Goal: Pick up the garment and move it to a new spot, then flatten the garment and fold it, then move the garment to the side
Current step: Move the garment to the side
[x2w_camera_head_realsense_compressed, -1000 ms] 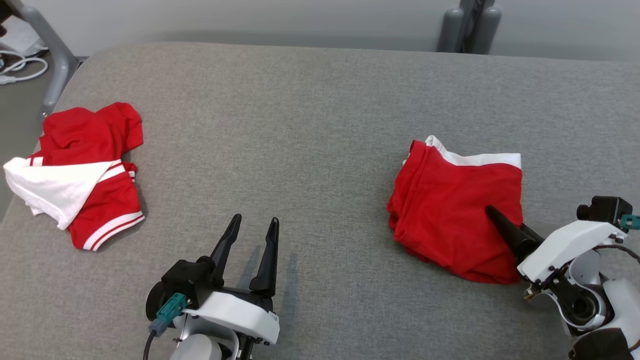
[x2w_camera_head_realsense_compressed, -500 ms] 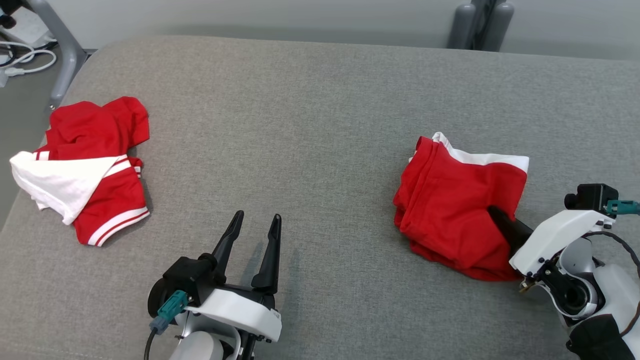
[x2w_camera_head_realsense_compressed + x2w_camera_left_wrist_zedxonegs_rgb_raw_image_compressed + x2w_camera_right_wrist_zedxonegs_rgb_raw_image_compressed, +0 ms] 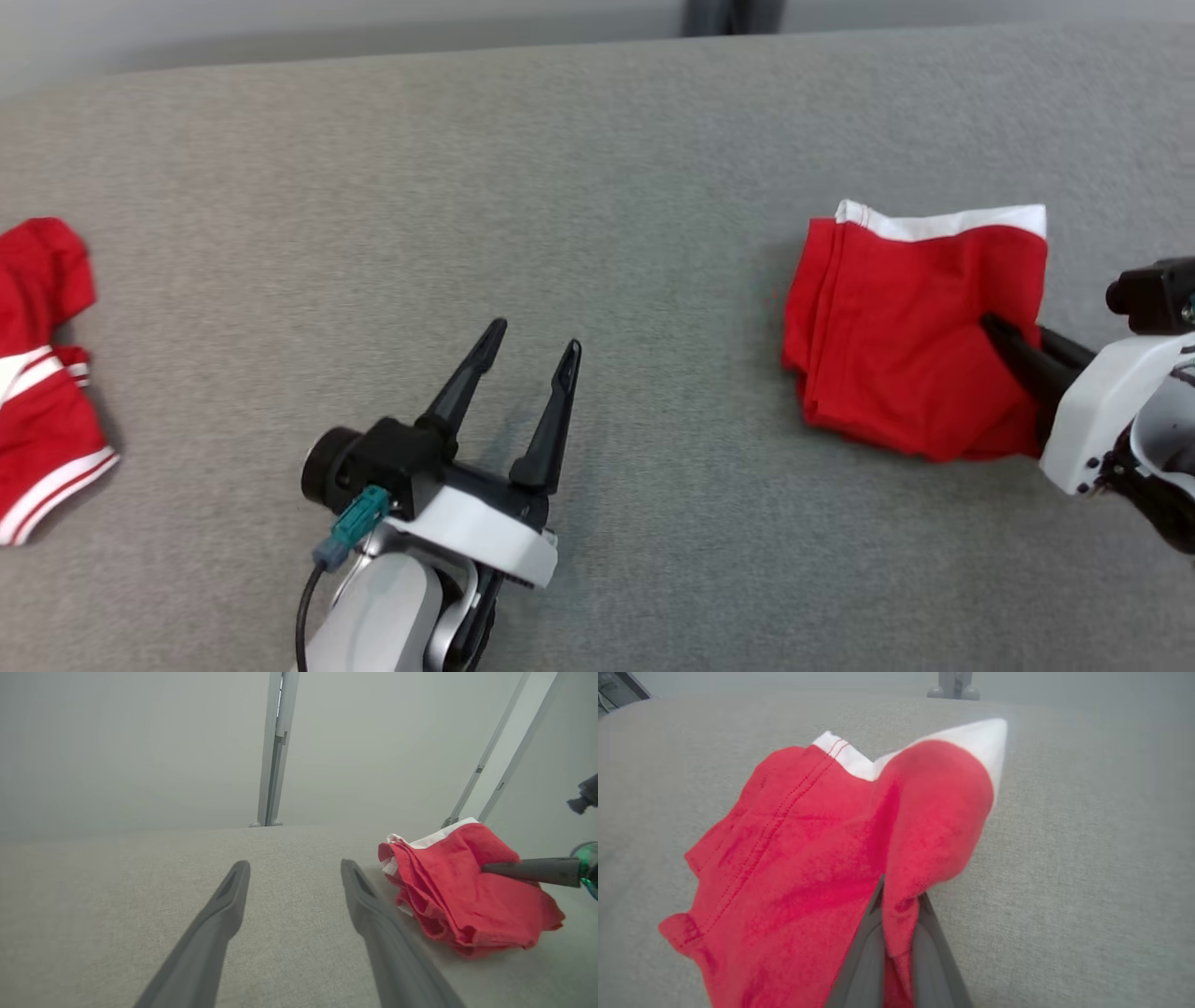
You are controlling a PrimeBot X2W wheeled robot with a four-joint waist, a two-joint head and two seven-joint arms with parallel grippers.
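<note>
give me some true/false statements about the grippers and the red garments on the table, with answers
1. The right gripper is shut on the folded red garment. True.
2. The left gripper holds cloth. False: it is open and empty above the grey fabric surface.
3. The folded red garment has a white band along its far edge. True.
4. The red and white striped garment lies on top of the folded one. False: it lies well apart, at the head view's left edge.
</note>
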